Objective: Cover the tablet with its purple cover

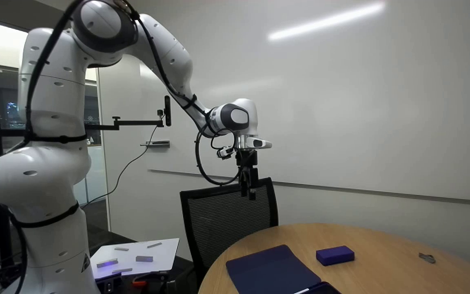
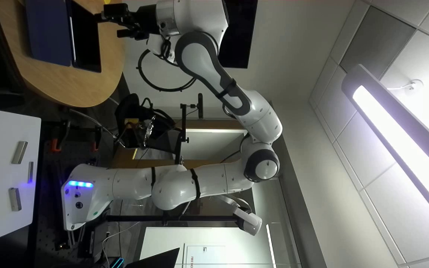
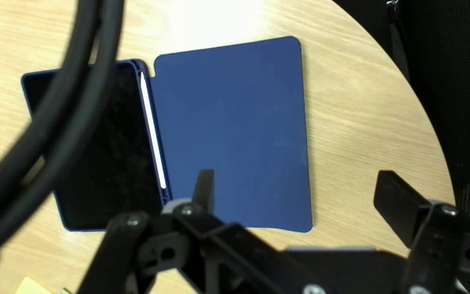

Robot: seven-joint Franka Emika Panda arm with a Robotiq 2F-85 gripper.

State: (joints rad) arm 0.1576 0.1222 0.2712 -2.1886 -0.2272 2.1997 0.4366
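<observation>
Right, the purple cover [image 3: 231, 134], which reads as blue from the wrist, lies opened out flat, joined along one long side to the tablet [image 3: 112, 163], whose dark screen is uncovered. A white stylus [image 3: 152, 130] sits by that fold, so I judge the opposite long edge, nearer the rim of the desk [image 3: 353, 122], to be my target. My jaws hang well above, spread wide with nothing between them; in the wrist view the fingers [image 3: 398, 208] straddle that free edge, one over the cover, one over the wood. I take the step in hand to be the approach. To do it well I'd come down slowly, tilt so a fingertip slips beneath the edge rather than pressing on it, and pinch only a shallow strip. The flap is thin and will probably bend, so I'd lift first, then swing it over in an arc; a straight pull could drag the tablet along. The cables [image 3: 78, 134] hide part of the screen from the wrist, so I'd check the landing from outside. In an exterior view the block [image 1: 335, 255] sits apart from the cover, but the chair [image 1: 227, 220] stands close by the desk, so I'd tilt modestly on that side.
</observation>
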